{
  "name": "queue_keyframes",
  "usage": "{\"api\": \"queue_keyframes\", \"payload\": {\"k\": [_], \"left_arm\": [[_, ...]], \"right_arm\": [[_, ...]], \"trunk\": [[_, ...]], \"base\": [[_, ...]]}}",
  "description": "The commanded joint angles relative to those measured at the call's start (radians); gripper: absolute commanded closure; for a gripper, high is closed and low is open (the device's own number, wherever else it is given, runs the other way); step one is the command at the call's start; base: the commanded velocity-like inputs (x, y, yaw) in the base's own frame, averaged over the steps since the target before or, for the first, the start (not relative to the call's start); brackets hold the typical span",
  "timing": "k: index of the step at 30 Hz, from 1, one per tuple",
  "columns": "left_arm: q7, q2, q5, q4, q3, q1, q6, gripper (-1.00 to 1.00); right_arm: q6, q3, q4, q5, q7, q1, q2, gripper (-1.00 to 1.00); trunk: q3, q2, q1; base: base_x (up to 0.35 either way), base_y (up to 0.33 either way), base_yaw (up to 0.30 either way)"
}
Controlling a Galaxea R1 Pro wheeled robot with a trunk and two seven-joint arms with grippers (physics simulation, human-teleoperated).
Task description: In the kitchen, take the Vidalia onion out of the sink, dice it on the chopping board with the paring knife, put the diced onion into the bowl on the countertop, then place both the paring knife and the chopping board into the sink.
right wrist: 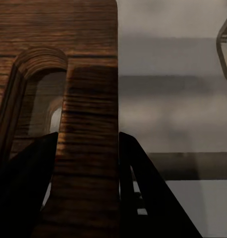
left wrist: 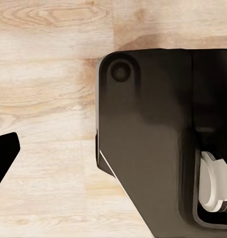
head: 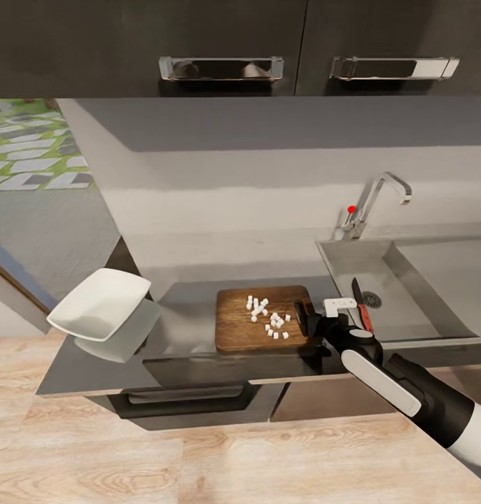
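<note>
The chopping board (head: 261,320) lies on the grey countertop (head: 187,315) with several pale diced onion bits (head: 267,318) on it. My right gripper (head: 304,316) is shut on the board's right short edge by the slot handle. In the right wrist view the wooden handle strip (right wrist: 88,148) sits between the two dark fingers (right wrist: 148,193). The paring knife (head: 362,308), red handle and dark blade, lies in the sink (head: 408,294) beside the drain. The white bowl (head: 100,302) sits tilted at the countertop's left end. One dark fingertip (left wrist: 4,151) of my left gripper hangs over the wooden floor.
The chrome tap (head: 380,199) with its red knob stands behind the sink. Dark upper cabinets (head: 226,42) hang above, and a dark drawer front (head: 187,399) sits below the counter edge. The robot's dark base (left wrist: 158,144) is beside the left gripper.
</note>
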Motion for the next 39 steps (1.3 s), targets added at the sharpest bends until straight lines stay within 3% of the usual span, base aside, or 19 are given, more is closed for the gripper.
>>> {"api": "queue_keyframes", "payload": {"k": [1, 17, 29, 39], "left_arm": [[0.010, 0.001, 0.003, -0.002, -0.009, 0.000, -0.001, -1.00], [0.010, 0.001, 0.003, -0.002, -0.009, 0.000, -0.001, -1.00], [0.010, 0.001, 0.003, 0.008, -0.008, 0.000, -0.001, -1.00], [0.010, 0.001, 0.003, 0.008, -0.007, 0.000, -0.001, -1.00]], "right_arm": [[0.004, 0.003, -0.002, -0.007, -0.008, -0.002, -0.001, 1.00], [0.007, 0.002, -0.002, -0.012, -0.009, -0.002, -0.001, 1.00], [0.007, 0.002, -0.003, -0.012, -0.009, -0.002, -0.001, 1.00], [0.007, 0.002, -0.003, -0.012, -0.009, -0.002, -0.001, 1.00]], "trunk": [[0.000, -0.002, 0.001], [0.021, -0.002, 0.001], [0.037, -0.002, 0.001], [0.051, -0.002, 0.001]], "base": [[0.000, 0.000, 0.000], [-0.004, 0.000, 0.000], [-0.237, 0.000, 0.000], [0.075, 0.135, 0.000]]}}
